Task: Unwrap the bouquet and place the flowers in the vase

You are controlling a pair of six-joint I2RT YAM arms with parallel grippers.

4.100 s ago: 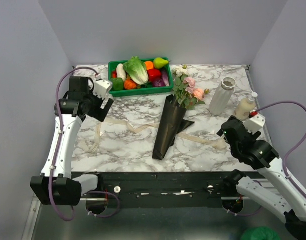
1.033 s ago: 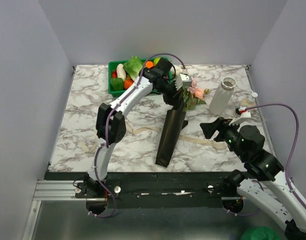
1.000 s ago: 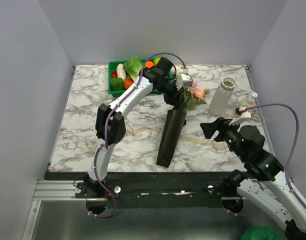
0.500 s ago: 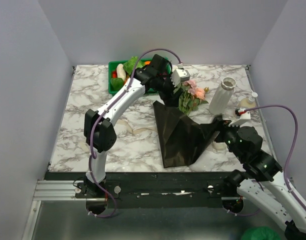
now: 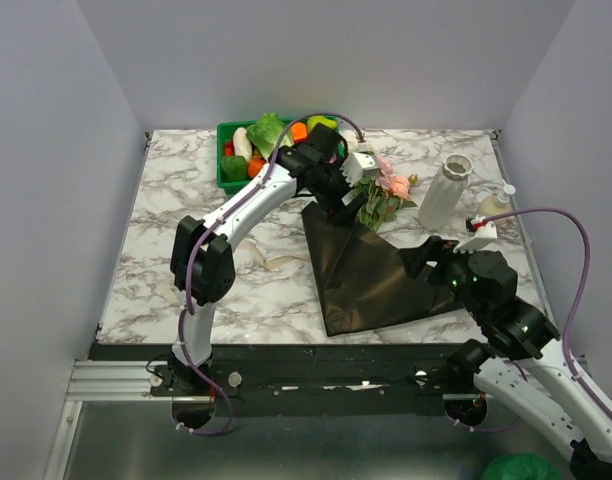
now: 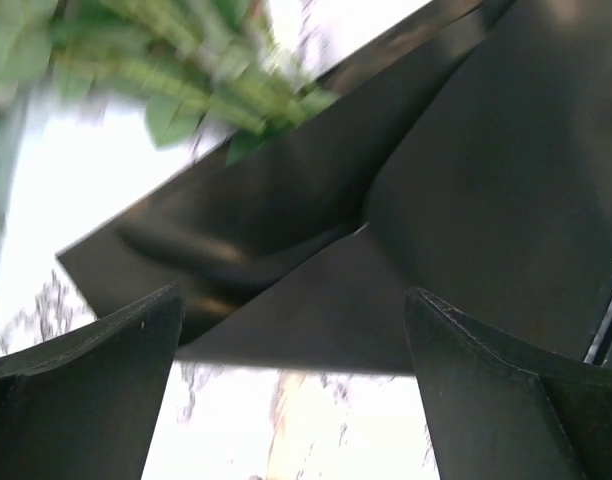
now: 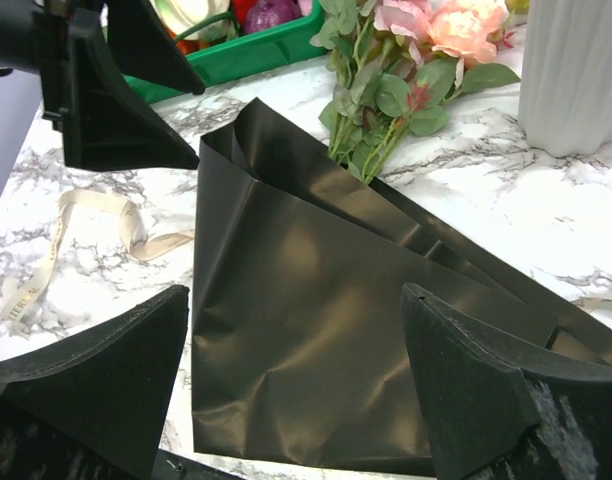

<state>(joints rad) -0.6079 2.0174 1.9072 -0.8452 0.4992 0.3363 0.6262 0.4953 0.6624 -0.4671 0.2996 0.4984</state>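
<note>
Now both grippers' fingers stand wide apart, empty. The left gripper point(image 6: 291, 300) hovers over the dark wrapping paper point(image 7: 306, 330), which is spread ahead of the right gripper point(image 7: 294, 292). The flowers point(image 7: 386, 95) lie beyond, stems seemingly tucked inside; the vase point(image 7: 576, 70) is far right.

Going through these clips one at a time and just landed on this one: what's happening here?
Two robot arms are unwrapping a bouquet. The dark paper lies spread open on the table, the ribbon loose beside it. The left gripper is open above the paper's far corner by the flowers; the right gripper is open at its right edge. Neither holds anything. The flowers lie beside the vase, not yet in it.
</note>
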